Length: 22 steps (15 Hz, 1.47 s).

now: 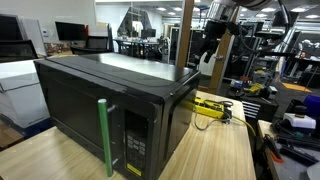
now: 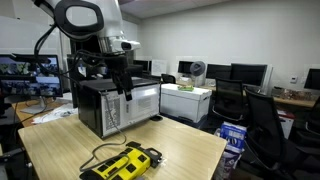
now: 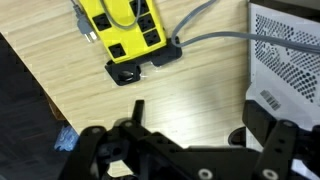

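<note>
Black hand (image 3: 192, 135) nearest in wrist view, fingers spread wide, nothing between them, hovering over wooden table (image 3: 60, 90). Just beside hand: black microwave (image 3: 290, 60), vented side panel facing it, no contact. Microwave stands on table, door shut, green bar (image 1: 104, 135) upright on front. Farther along table: yellow power strip (image 3: 120, 28) lying flat, grey cable (image 3: 210, 35) leading off toward microwave side. Beyond table: office chairs (image 2: 262, 112), monitors (image 2: 245, 72).
</note>
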Motion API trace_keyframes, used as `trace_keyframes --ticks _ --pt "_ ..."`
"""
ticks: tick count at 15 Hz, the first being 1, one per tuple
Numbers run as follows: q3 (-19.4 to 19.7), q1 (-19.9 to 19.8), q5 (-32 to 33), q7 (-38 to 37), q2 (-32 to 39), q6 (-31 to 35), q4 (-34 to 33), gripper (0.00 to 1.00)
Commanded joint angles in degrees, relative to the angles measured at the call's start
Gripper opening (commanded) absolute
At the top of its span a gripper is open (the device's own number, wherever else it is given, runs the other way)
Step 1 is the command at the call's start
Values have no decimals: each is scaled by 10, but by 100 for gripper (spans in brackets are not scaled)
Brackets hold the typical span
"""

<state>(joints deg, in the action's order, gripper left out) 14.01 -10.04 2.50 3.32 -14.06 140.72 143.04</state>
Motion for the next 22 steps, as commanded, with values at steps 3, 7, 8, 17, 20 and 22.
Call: trace_keyframes --ticks 3,7,8,17,20,22 --pt "49 -20 -44 97 65 54 -4 100" --pt "73 -45 -65 147 127 41 -23 100" --pt "75 -52 -72 161 139 35 -29 100" --pt "74 -123 -52 196 253 79 -63 100" --pt "69 -138 -47 190 293 106 -78 100" --pt "62 -148 -45 186 326 125 -94 100"
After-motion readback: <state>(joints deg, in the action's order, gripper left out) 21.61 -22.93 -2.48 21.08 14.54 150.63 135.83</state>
